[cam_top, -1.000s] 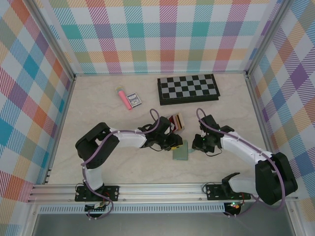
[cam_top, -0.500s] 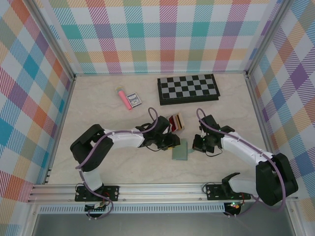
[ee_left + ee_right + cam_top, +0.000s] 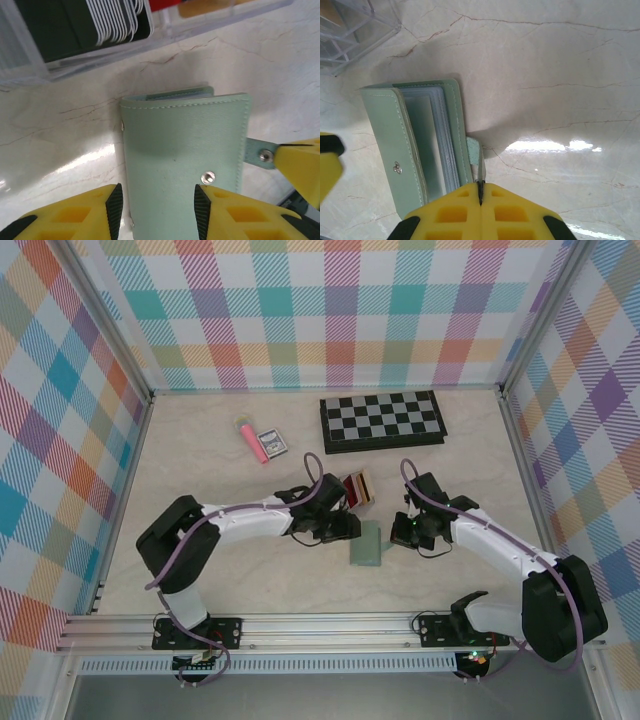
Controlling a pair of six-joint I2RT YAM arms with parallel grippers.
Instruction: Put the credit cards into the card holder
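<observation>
The sage-green card holder [image 3: 367, 544] lies flat on the table between my two grippers. My left gripper [image 3: 157, 212] is open and hovers over its snap-button cover [image 3: 185, 145], gripping nothing. My right gripper [image 3: 480, 192] is shut on the holder's closing tab [image 3: 474, 151]. From that side the holder [image 3: 410, 135] gapes slightly, showing clear inner pockets. The credit cards stand upright in a clear slotted rack [image 3: 357, 487] just beyond the holder: red [image 3: 165, 5], yellow-orange [image 3: 205, 7] and dark [image 3: 60, 25] ones show.
A black-and-white chessboard [image 3: 383, 420] lies at the back. A pink marker [image 3: 250, 438] and a small dark packet [image 3: 273, 444] sit at the back left. The clear rack [image 3: 350, 30] stands close behind the holder.
My right gripper has closed onto the holder's tab. My left gripper has opened wider and shifted slightly left, and the holder has slid a little toward the rack.
</observation>
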